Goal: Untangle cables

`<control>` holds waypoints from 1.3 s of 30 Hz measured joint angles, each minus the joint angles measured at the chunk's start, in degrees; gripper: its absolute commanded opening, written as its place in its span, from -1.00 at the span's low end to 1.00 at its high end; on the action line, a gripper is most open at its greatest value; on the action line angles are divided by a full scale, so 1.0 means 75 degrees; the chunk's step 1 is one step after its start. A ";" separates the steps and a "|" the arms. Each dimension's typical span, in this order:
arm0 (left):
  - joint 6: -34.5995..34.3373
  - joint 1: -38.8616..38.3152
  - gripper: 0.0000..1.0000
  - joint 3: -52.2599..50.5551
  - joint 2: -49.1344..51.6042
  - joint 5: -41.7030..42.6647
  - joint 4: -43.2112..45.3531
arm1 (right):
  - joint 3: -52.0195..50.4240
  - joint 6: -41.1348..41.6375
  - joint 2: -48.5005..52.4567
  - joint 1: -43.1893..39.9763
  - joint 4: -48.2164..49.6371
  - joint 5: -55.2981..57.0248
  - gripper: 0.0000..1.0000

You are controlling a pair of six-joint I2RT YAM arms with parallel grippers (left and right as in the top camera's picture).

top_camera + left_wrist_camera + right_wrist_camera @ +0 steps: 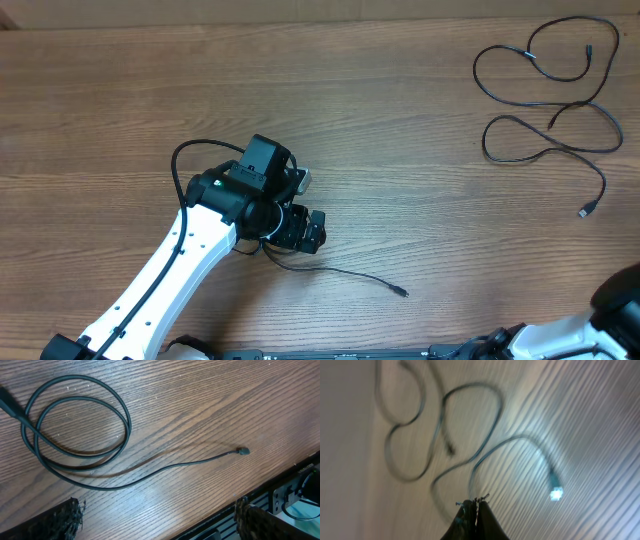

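Coiled cable [129, 425]: two round loops lying flat on the counter [210, 400], one overlapping the other. A single tail runs out to the right and ends in a small plug [243, 451]. The plug lies short of the counter's near edge, which cuts diagonally across the lower right of the left wrist view.

From overhead, the coil is mostly hidden under the wrist of the left arm [160, 280]. Only the tail and plug show, near the front edge.

Spread cable [486, 140]: at the far right of the counter in loose open loops that cross each other. Cannot tell whether it is one cord or two. One plug end [583, 212] points toward the front. The top loop comes close to the far edge and the right side. A broad stretch of wood grain separates the two cables, which are well apart.

Left fingers [62, 520]: released, spread wide at the bottom corners of the wrist view. The coil lies ahead of them, untouched.

Right fingers [487, 522]: clenched tip to tip with nothing between them. That view is blurred, but the spread cable's curves and a bright plug [556, 492] lie ahead of the tips. The right arm [570, 335] sits at the front right corner.
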 measured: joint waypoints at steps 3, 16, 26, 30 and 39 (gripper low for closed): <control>0.0000 0.0000 0.99 0.0000 0.0000 -0.0003 0.0000 | 0.0044 0.0012 -0.0332 0.0169 -0.0796 -0.0758 -0.81; -0.0003 0.0000 0.99 0.0000 0.0000 0.0000 0.0012 | 0.0044 -0.2824 -0.0382 0.3698 -0.3121 -0.2165 0.54; 0.0000 0.0000 0.99 0.0000 0.0000 0.0000 0.0020 | 0.0044 -0.3171 -0.0382 0.6857 -0.3095 -0.1373 1.00; 0.0000 0.0000 0.99 0.0000 0.0000 -0.0003 0.0020 | 0.0044 -0.3185 -0.0382 0.7656 -0.3072 -0.1311 1.00; -0.0277 0.0000 0.99 0.0000 0.0000 0.0003 0.0347 | 0.0044 -0.3168 -0.0382 0.8539 -0.2693 -0.1279 1.00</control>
